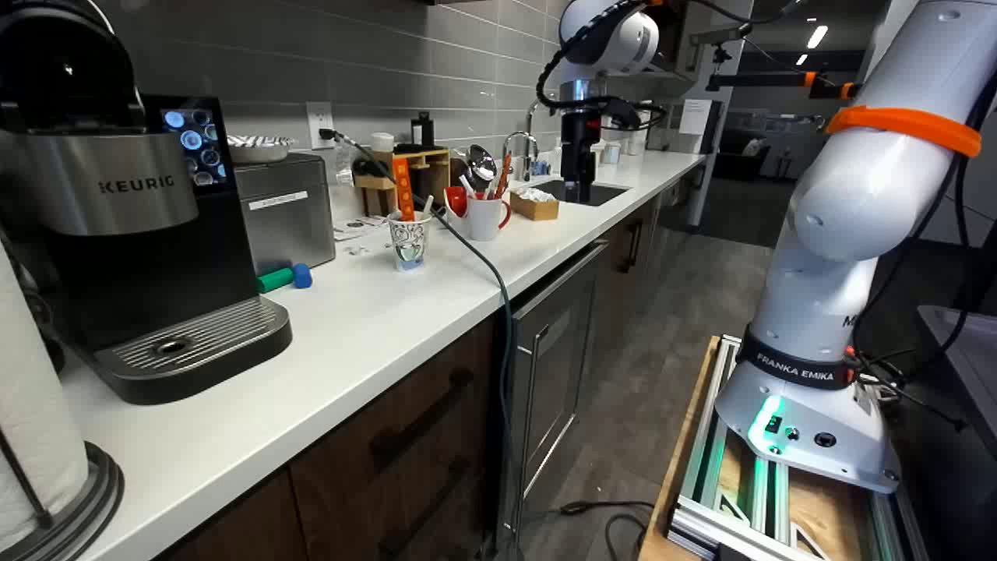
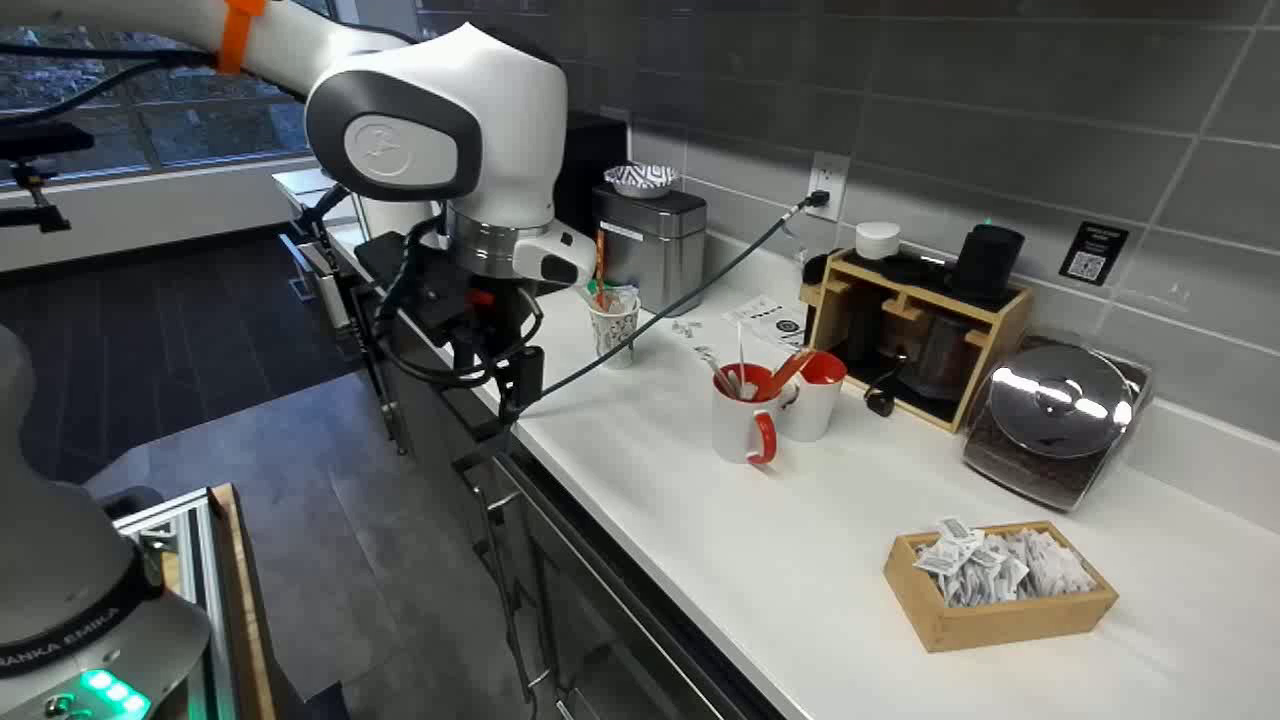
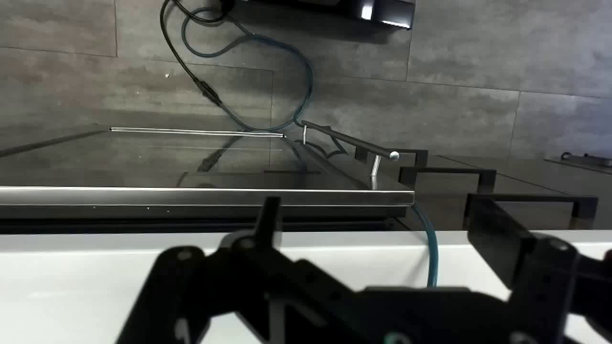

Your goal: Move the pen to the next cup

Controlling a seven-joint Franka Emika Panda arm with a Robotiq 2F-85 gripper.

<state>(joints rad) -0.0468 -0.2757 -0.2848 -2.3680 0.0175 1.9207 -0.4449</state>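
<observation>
A patterned paper cup (image 1: 409, 243) stands upright on the counter and shows in both exterior views (image 2: 613, 335). It holds a tall orange stick (image 1: 403, 191) and a pale one. A white mug with red inside and handle (image 1: 484, 220) holds several utensils, including a reddish-orange one (image 2: 793, 370); the mug also shows in an exterior view (image 2: 736, 430). A second red-lined mug (image 2: 812, 400) stands beside it, behind. I cannot tell which stick is the pen. My gripper (image 3: 382, 220) (image 2: 515, 390) is open and empty, pointing down near the counter's front edge, apart from the cups.
A dark cable (image 2: 680, 305) runs from the wall outlet across the counter and over its front edge, and passes between my fingers in the wrist view (image 3: 431, 253). A wooden packet box (image 2: 1000, 620), a wooden organizer (image 2: 990, 340) and a coffee machine (image 1: 148, 195) stand on the counter.
</observation>
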